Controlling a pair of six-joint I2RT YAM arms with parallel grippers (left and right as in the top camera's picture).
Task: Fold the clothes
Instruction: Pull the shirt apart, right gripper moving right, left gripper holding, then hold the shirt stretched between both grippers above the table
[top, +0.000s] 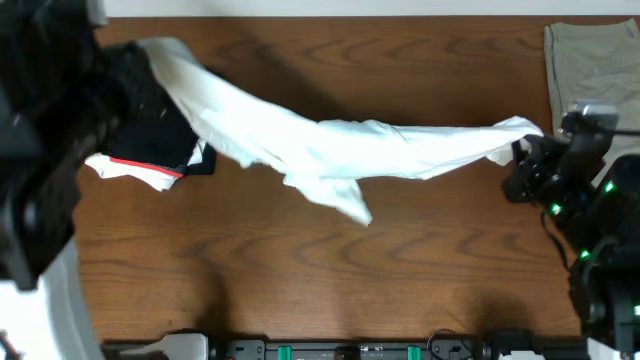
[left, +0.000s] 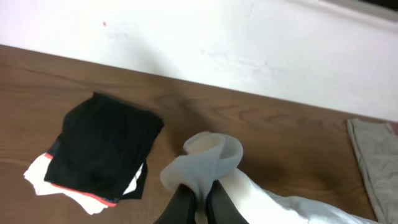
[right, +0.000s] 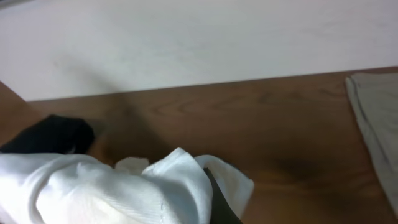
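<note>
The clothes, a white T-shirt (top: 330, 148), hang stretched above the table between my two grippers, sagging in the middle; no lettering shows. My left gripper (left: 200, 198) is shut on one bunched end of the T-shirt (left: 205, 158), up at the far left. At the right side my right gripper (top: 522, 152) is shut on the other end; in the right wrist view white cloth (right: 149, 186) wraps over one dark finger (right: 221, 202) and hides the other.
A black folded garment with a red edge (top: 160, 135) lies on the wooden table (top: 300, 270) at the left, under the shirt's end. An olive-grey cloth (top: 592, 62) lies flat at the far right corner. A pale wall borders the table's back.
</note>
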